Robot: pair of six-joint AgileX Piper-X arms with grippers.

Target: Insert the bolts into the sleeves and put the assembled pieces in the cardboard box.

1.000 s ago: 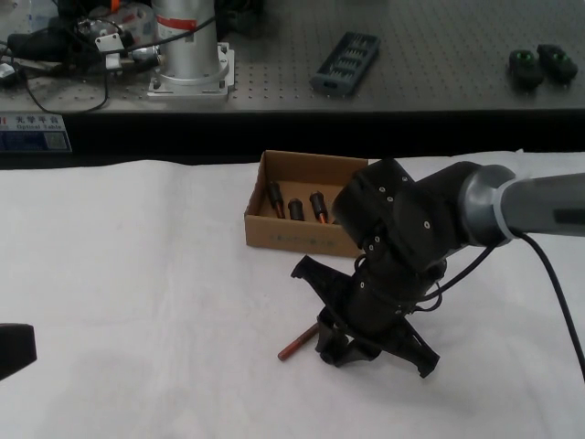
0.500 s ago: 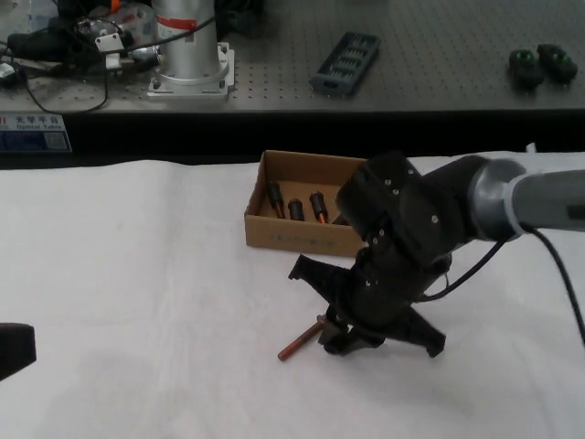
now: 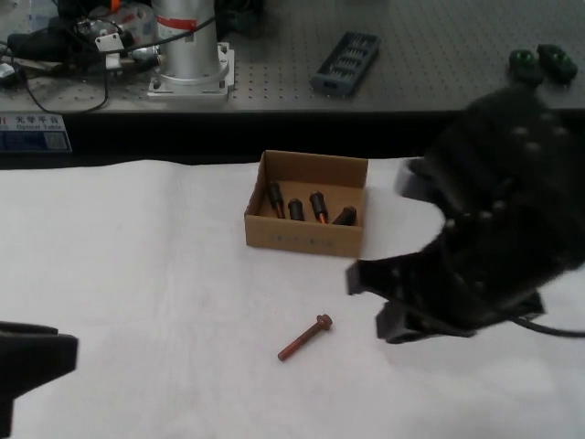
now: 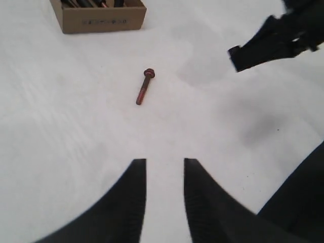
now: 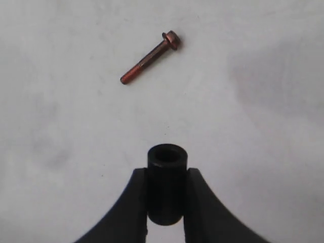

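High view: the bolt (image 3: 306,337) lies flat on the white-covered counter (image 3: 137,274), in front of the cardboard box (image 3: 306,240). In the box there are already several dark assembled pieces (image 3: 306,206). The right arm (image 3: 494,229) hangs above the counter, and its fingers are near the bolt but clearly apart from it. The dark end of the left arm (image 3: 27,361) is well apart from the bolt, on the other side of it.

Left wrist view: the left gripper (image 4: 164,164) is released. Its fingers stand a little apart, with nothing between them. The bolt (image 4: 144,87) lies ahead of the fingertips, well apart, with its head on the far end. The cardboard box (image 4: 98,20) is farther ahead. I think the bolt is light, stiff metal. Because it is round, it may roll or slip away on the cloth. A good hold would be across the shank, close to the head, so that the threaded end stays free for the sleeve.

Right wrist view: the right gripper (image 5: 166,177) is clenched on the black sleeve (image 5: 166,192). The fingers press on its two sides, and its open hole points away from them. The sleeve looks rigid and smooth, so I judge that a firm squeeze is safe, but it could turn in the fingers if the bolt pushes off centre. The bolt (image 5: 150,57) lies beyond the sleeve's open end, not touching, and slanted across the line of the fingers.
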